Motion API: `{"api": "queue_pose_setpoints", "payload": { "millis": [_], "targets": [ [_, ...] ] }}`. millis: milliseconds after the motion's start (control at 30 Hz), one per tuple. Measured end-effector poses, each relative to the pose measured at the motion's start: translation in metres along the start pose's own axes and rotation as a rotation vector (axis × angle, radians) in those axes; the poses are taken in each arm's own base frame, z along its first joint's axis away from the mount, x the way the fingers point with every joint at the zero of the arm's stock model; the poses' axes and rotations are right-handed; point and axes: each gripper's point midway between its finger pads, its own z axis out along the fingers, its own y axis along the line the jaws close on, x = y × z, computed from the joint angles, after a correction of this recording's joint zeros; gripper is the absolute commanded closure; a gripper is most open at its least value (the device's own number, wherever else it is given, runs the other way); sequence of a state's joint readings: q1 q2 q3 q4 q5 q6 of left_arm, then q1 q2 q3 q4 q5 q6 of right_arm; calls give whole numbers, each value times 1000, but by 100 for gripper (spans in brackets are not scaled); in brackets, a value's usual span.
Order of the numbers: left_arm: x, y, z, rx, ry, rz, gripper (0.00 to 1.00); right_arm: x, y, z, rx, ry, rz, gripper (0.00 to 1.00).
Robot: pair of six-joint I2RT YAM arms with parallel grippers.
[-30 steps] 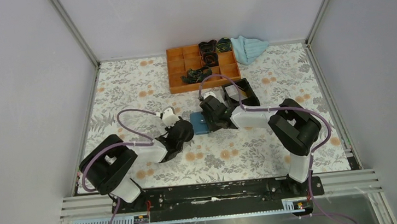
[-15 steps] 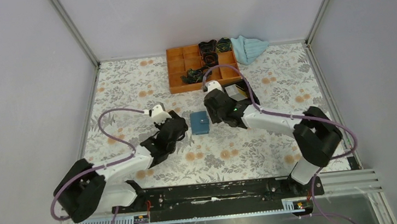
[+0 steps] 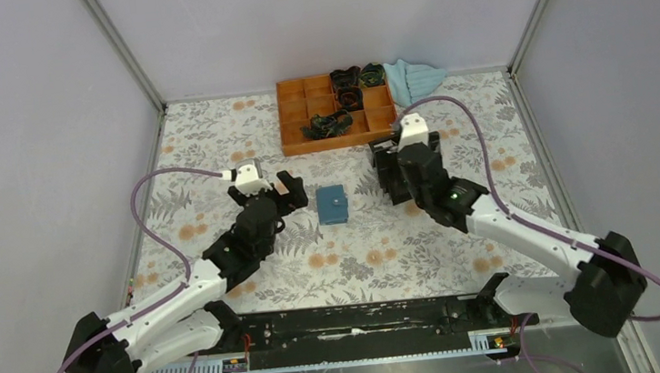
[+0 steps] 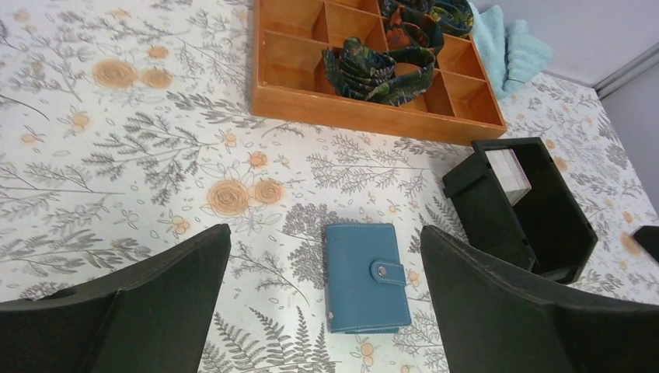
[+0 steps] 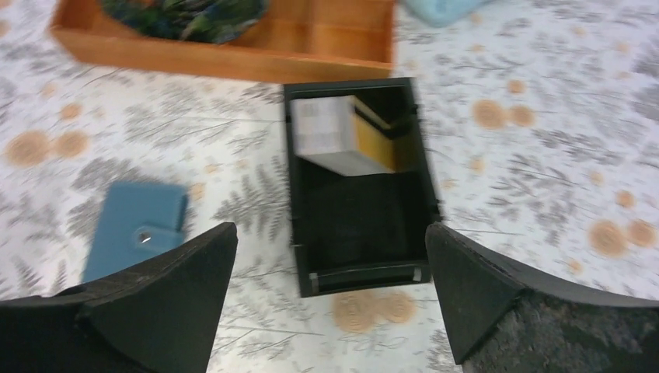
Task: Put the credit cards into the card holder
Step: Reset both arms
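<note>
1. On the floral table [image 3: 213, 143], the card holder [image 3: 333, 204] is laid flat and closed, clasp fastened, between the two arms and touched by neither
2. The left gripper [image 3: 265, 191] is held above the table just left of the holder, jaws spread wide, nothing gripped; from the left wrist the holder is seen lower down, between the fingers [image 4: 155, 303]
3. The right gripper [image 3: 406, 163] is held over the black box [image 5: 357, 210], jaws spread wide, nothing gripped
4. The credit cards [image 5: 342, 136] are seen stacked and tilted at the far end of the black box, pale face up, tan-orange at the right side
5. The black box is set just right of the holder, not touching it
6. The orange tray [image 3: 294, 117] is placed at the far side, dark patterned fabric rolls [image 4: 381, 62] in some compartments, the light blue cloth [image 3: 415, 78] bunched at its right end
</note>
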State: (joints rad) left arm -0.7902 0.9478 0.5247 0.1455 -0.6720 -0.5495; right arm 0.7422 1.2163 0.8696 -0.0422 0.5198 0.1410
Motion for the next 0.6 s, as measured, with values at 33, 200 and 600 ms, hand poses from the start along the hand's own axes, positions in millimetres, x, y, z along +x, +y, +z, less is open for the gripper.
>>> {"api": "queue_pose_setpoints", "payload": {
  "millis": [33,200,600],
  "targets": [
    [-3,0,0,-1,-5,10,0,-1,-10,-2,30,-10,8,1],
    [-7,7,2,-46,-9,47,0,0,-47,-18,154,-62,58,1],
    [-3,26,4,-103,-14,39,0,5,-88,-35,378,-132,202,1]
  ]
}}
